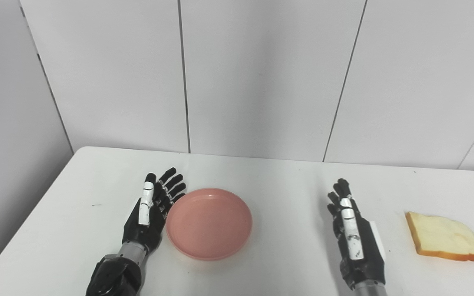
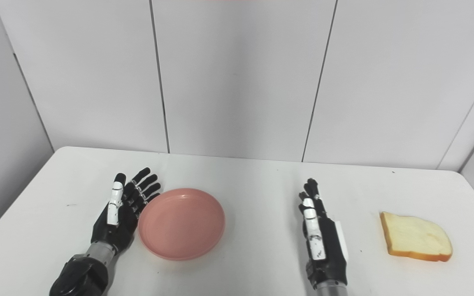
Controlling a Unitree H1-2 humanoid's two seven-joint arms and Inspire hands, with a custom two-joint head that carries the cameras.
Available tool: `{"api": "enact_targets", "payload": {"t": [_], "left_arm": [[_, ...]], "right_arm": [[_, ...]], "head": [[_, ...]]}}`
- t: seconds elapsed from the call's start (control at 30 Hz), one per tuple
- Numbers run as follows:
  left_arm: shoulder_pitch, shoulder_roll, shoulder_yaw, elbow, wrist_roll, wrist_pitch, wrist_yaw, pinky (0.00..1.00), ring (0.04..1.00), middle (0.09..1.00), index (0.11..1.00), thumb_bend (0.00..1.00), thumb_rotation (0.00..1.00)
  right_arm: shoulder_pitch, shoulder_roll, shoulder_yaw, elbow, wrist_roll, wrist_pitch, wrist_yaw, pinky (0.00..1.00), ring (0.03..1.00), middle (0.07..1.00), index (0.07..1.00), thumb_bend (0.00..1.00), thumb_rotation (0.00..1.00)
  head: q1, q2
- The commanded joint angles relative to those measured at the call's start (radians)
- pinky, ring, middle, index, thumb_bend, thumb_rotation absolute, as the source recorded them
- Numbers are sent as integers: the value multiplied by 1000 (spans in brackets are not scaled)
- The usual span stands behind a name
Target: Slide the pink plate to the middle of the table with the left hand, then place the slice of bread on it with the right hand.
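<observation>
White wall panels close off the back, and in front of you a white bench carries everything. Your left hand rests with its fingers spread and empty, palm turned toward the pink plate and just beside its left rim; whether it touches, you cannot tell. The plate sits left of the bench's centre, upright and empty. It looks like light, stiff plastic with a shallow raised rim, so it should glide easily on the smooth top: push flat against that left rim rather than trying to pinch it. Your right hand stands edge-on, fingers straight and holding nothing, between the plate and the slice of bread. The bread lies flat near the right edge, well apart from the plate; expect it to be soft and light, best taken gently by its crust. Bare bench lies between plate and right hand, giving room to slide.
</observation>
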Motion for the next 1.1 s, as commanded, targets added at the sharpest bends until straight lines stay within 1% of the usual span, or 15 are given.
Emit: {"api": "enact_targets", "payload": {"t": [0.0, 0.07, 0.1, 0.13, 0.17, 0.33, 0.47, 0.6, 0.7, 0.8, 0.97, 1.07], "left_arm": [[-17, -9, -7, -52, -8, 0, -6, 851, 876, 886, 855, 709, 1000], [-10, -22, -11, -68, -5, 3, -1, 843, 873, 886, 857, 698, 1000], [-6, -29, -14, -75, -5, 7, 0, 853, 875, 888, 859, 698, 1000], [-3, -34, -16, -80, -5, 9, 1, 855, 875, 889, 859, 698, 1000], [2, -41, -20, -87, -1, 14, 3, 860, 876, 890, 859, 698, 1000], [20, -67, -45, -108, 14, 21, 4, 861, 884, 893, 865, 708, 1000], [33, -94, -63, -123, 32, 14, 20, 858, 884, 893, 862, 705, 1000], [47, -132, -84, -126, 57, -11, 35, 844, 880, 887, 852, 691, 995], [54, -154, -94, -128, 70, -16, 45, 866, 883, 887, 856, 698, 978], [65, -177, -109, -133, 92, -18, 61, 895, 881, 884, 870, 701, 981], [78, -199, -128, -126, 118, -38, 71, 897, 880, 885, 872, 699, 967], [84, -213, -138, -130, 119, -32, 72, 917, 895, 899, 883, 689, 968]], "right_arm": [[-31, 6, 3, -45, -8, -1, -4, 1000, 964, 977, 970, 628, 919], [-32, 7, 4, -48, -5, 3, -3, 1000, 966, 975, 965, 619, 909], [-33, 7, 5, -51, -6, 7, -3, 1000, 967, 973, 963, 622, 905], [-34, 6, 6, -53, -7, 10, -3, 1000, 967, 972, 962, 623, 904], [-36, 6, 7, -56, -10, 14, -4, 1000, 967, 971, 961, 624, 904], [-40, 4, 8, -69, -10, 32, -5, 1000, 974, 969, 959, 630, 892], [-43, 1, 3, -66, -10, 33, -7, 1000, 971, 965, 955, 637, 886], [-43, -10, -3, -69, -2, 38, 0, 1000, 969, 966, 957, 628, 898], [-41, -17, -8, -72, 7, 39, 3, 1000, 970, 972, 962, 631, 905], [-41, -26, -14, -70, 23, 30, 10, 1000, 967, 978, 969, 653, 882], [-40, -37, -21, -70, 36, 24, 8, 1000, 967, 975, 967, 667, 870], [-39, -42, -26, -72, 45, 24, 8, 1000, 972, 977, 969, 656, 869]], "head": [[-15, 6], [-22, 9], [-41, 15], [-41, 15], [-53, 23], [-68, 41], [-59, 48], [-43, 49], [-37, 50], [-27, 51], [-21, 50], [-10, 47]]}}
